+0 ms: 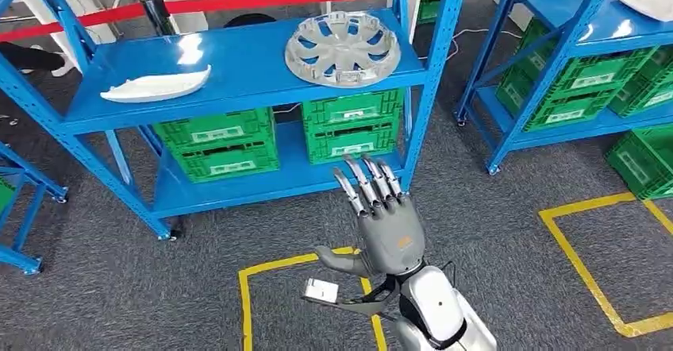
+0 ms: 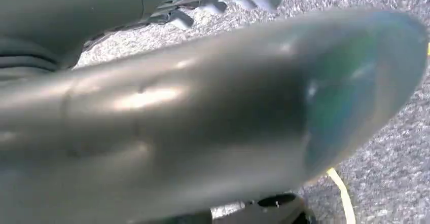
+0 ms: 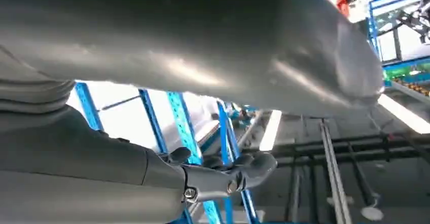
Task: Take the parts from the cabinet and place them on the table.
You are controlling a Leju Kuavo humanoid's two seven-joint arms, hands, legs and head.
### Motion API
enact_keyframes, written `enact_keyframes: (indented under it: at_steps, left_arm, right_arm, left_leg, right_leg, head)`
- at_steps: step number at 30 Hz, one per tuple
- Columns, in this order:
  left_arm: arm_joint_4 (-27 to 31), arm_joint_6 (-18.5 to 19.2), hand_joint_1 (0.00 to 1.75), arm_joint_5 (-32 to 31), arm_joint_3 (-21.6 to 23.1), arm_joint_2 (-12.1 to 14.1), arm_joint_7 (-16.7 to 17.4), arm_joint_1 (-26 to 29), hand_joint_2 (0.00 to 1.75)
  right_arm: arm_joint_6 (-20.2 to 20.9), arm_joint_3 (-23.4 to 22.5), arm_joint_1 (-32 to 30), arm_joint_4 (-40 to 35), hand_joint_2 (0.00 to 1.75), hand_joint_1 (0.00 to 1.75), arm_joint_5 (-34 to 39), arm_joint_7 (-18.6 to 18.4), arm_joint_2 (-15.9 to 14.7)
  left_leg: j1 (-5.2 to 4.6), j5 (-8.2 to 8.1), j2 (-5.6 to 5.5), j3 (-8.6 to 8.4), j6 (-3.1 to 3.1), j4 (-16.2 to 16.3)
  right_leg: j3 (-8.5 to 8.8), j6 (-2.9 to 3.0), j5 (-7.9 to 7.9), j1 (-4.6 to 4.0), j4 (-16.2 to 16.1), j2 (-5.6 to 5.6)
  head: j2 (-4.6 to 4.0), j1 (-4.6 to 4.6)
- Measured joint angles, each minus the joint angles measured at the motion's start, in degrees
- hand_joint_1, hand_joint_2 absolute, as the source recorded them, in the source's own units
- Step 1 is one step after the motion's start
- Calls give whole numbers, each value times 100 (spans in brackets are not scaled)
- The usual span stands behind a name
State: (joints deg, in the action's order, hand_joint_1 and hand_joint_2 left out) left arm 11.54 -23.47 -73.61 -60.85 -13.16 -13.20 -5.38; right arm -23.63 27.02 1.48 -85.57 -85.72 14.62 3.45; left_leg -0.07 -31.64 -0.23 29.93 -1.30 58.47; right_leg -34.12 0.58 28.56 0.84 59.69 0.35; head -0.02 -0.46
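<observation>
Nearest you, the right hand is raised over the grey floor in front of the blue cabinet, its fingers stretched out straight, side by side with the thumb off to the side, holding nothing. The left hand hangs over the carpet, and you cannot tell how its fingers lie. Farther off, on the cabinet's top shelf, the silver wheel cover lies flat toward the right end and the white curved part toward the left, well apart.
</observation>
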Motion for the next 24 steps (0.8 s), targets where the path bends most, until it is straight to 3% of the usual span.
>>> enact_keyframes:
  at_steps: [1,2,4,5,6,7,9,10,11,12,13,14,15,17,18,20,21,22,23,24]
  left_arm:
    - [0,0,0,-2,0,0,0,0,0]
    - [0,0,0,-9,0,0,-2,-1,0]
    - [-2,0,0,-11,0,0,0,10,0]
    - [-2,0,0,-11,0,0,0,25,0]
    - [-2,0,0,-11,0,0,0,38,0]
    - [-2,0,0,-11,0,0,2,46,0]
    - [-2,0,0,-13,0,11,0,47,0]
    - [-2,0,0,-13,0,18,0,55,0]
    - [-9,2,0,-13,0,20,0,68,0]
    - [-9,0,0,-15,0,22,0,65,0]
    - [-9,2,0,-20,0,22,0,54,0]
    - [-9,2,0,-22,0,22,2,59,0]
    - [-9,0,0,-26,0,22,15,51,0]
    - [-9,-20,0,-39,0,20,24,48,0]
    - [-9,-26,0,-44,0,20,33,43,0]
    - [-9,-39,0,-42,0,17,31,47,0]
    - [-9,-53,0,-42,0,17,13,56,0]
    - [-9,-63,0,-42,0,17,-2,58,0]
    - [-11,-72,0,-39,0,11,-9,59,0]
    - [-11,-81,0,-39,0,4,-9,58,0]
  right_arm:
    - [11,11,-14,-13,0,0,0,4,7]
    - [13,11,-9,-17,0,0,2,0,9]
    - [33,24,-12,-17,0,0,4,-2,9]
    - [50,24,-24,-17,0,0,2,-4,9]
    - [68,24,-31,-17,0,0,0,-4,9]
    - [83,24,-35,-17,0,0,0,-15,9]
    - [81,26,-38,-26,0,0,0,-20,11]
    - [83,26,-43,-39,0,0,0,-20,11]
    - [83,26,-41,-39,0,0,0,-22,11]
    - [90,26,-41,-46,0,0,0,-20,11]
    - [87,28,-45,-52,0,0,0,-22,11]
    - [85,28,-57,-68,0,0,-2,-20,11]
    - [81,28,-46,-83,0,0,0,-22,13]
    - [79,28,-42,-94,0,0,-2,-20,13]
    - [81,28,-50,-94,0,0,-2,-20,13]
    - [85,28,-67,-94,0,0,-2,2,11]
    - [87,28,-68,-94,0,0,0,13,11]
    - [90,28,-68,-92,0,0,2,22,11]
    - [90,28,-67,-90,0,0,9,39,11]
    - [94,28,-64,-83,0,0,22,46,11]
  left_leg:
    - [15,13,0,10,-36,111]
    - [16,-95,0,159,-65,395]
    - [37,-453,2,754,-109,1350]
    - [40,-529,1,1068,-119,1784]
    - [43,-450,1,1275,-122,1964]
    - [45,-196,2,1345,-116,1845]
    - [45,655,2,1107,-78,880]
    - [44,997,6,974,-54,354]
    - [9,828,4,885,-42,384]
    - [-26,745,3,823,9,196]
    - [-35,711,6,805,50,225]
    - [-22,659,1,770,114,176]
    - [-19,632,-14,656,161,140]
    - [9,546,-15,424,251,-22]
    - [9,500,-19,333,270,-61]
    - [1,371,-34,150,282,-94]
    - [-2,288,-45,55,277,-94]
    - [-9,206,-57,-57,276,-94]
    - [-13,119,-67,-176,279,-94]
    - [-22,34,-73,-293,275,-94]
  right_leg:
    - [80,39,19,20,-28,3]
    - [147,78,62,24,-44,-13]
    - [271,100,175,23,-48,-35]
    - [345,99,238,23,-48,-34]
    - [424,93,302,24,-48,-25]
    - [526,80,375,30,-51,-11]
    - [782,41,549,44,-72,7]
    - [837,17,634,51,-95,4]
    - [896,-28,695,33,-112,5]
    - [908,-81,732,36,-129,38]
    - [959,-112,735,40,-221,34]
    - [1043,-157,664,33,-195,29]
    - [1003,-186,522,32,-46,35]
    - [502,-220,239,35,774,0]
    - [199,-232,280,31,1129,-4]
    - [-331,-232,763,16,1533,-5]
    - [-513,-229,996,6,1549,-5]
    - [-618,-214,1066,0,1440,-6]
    - [-641,-196,954,-10,1188,-5]
    - [-606,-173,682,-28,829,-7]
  head:
    - [0,-2]
    - [0,-33]
    - [0,-22]
    - [0,-26]
    - [0,-22]
    - [0,-26]
    - [0,-24]
    - [0,-26]
    - [0,-17]
    - [0,-50]
    - [0,-24]
    - [0,-22]
    - [0,-26]
    - [0,9]
    - [0,22]
    - [0,26]
    - [0,31]
    - [0,33]
    - [0,37]
    - [0,37]
